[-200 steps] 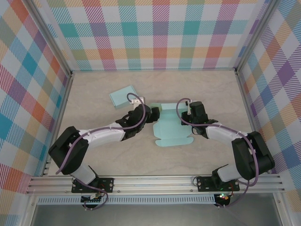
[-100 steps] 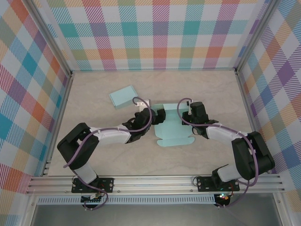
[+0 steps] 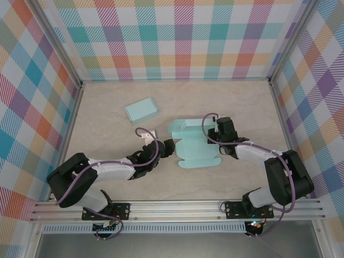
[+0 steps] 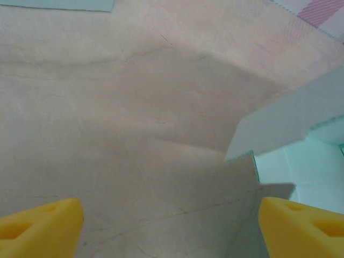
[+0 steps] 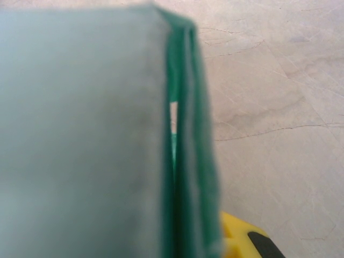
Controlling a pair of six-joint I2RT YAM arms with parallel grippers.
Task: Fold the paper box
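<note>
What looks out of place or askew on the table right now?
Nothing is spilled or torn. The paper box lies half-folded, its left flap lifted off the table, with the right gripper shut on its right side and the left gripper open beside it. A second teal box sits angled to the table's edges.

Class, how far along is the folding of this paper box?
Done: on the paper box, the left flap stands up and the right edge is folded double. In hand: the right gripper pinches that fold; the left gripper is open beside the box. Left: most panels lie flat.
</note>
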